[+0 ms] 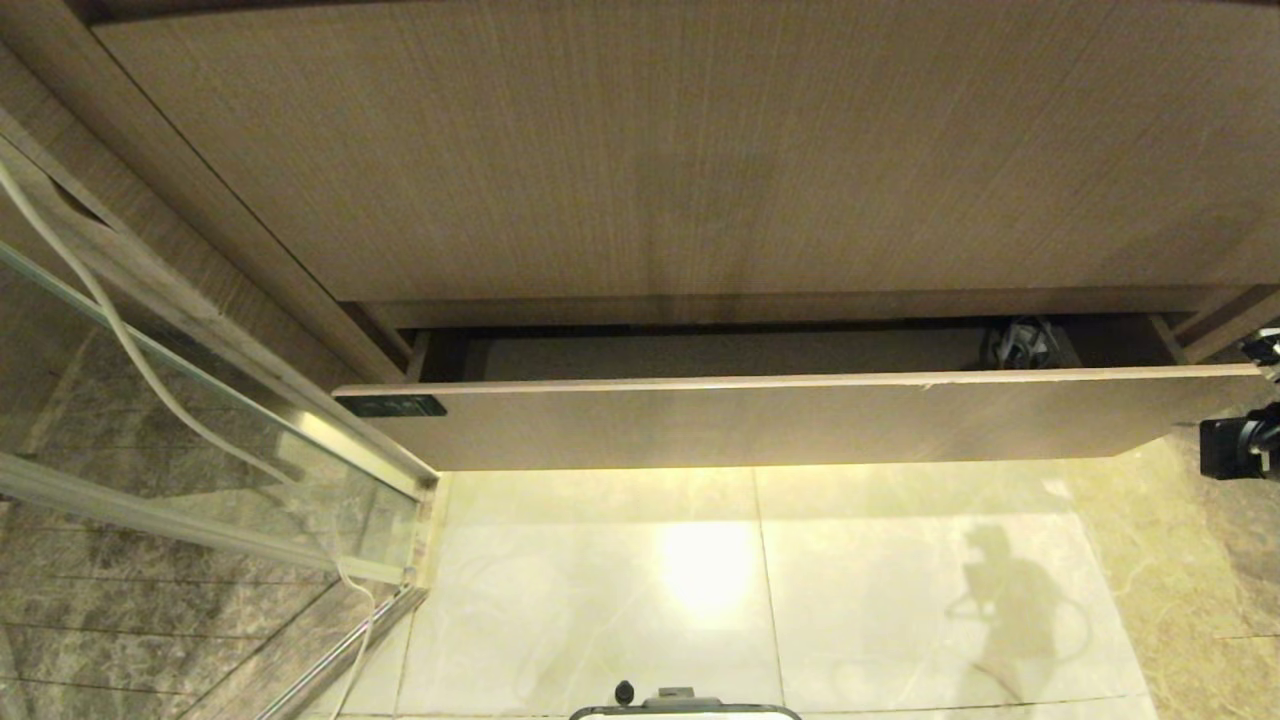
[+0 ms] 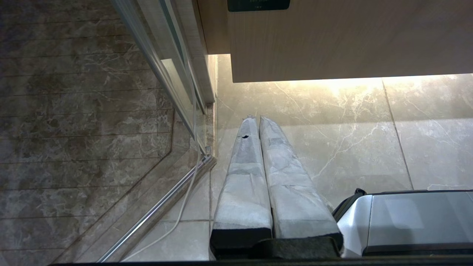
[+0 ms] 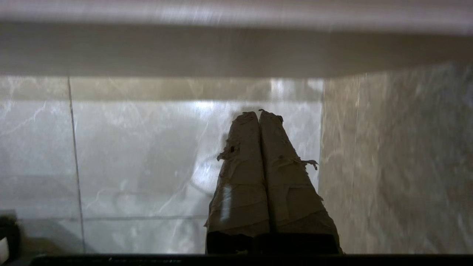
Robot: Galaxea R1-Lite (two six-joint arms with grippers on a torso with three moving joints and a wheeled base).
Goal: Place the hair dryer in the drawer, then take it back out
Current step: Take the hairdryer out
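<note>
Head view: a wide beige wood-grain drawer (image 1: 780, 420) stands partly pulled out below a taller wood panel (image 1: 680, 150), with a small black label (image 1: 391, 405) at the left end of its front. Inside, toward the drawer's right end, a bundle of grey cord and part of the hair dryer (image 1: 1018, 343) show just behind the front board. Part of the right arm (image 1: 1240, 440) shows at the right edge, just off the drawer's right end; its fingers are in this view. A glass door (image 1: 200, 430) with a white cable (image 1: 110, 320) stands to the left over pale marble floor (image 1: 700, 580).

Left wrist view: the left gripper (image 2: 255, 118) hangs over the floor with its two taped fingers (image 2: 244, 177) pressed together, holding nothing. The drawer front and its label lie ahead of the fingertips, well apart from them. The robot's grey base (image 2: 406, 218) sits beside the gripper.

Right wrist view: the right gripper (image 3: 257, 112) has its wrapped fingers (image 3: 242, 177) closed flat against each other, empty. Ahead of the tips runs the drawer's lower edge, blurred, with floor tile beneath the gripper.
</note>
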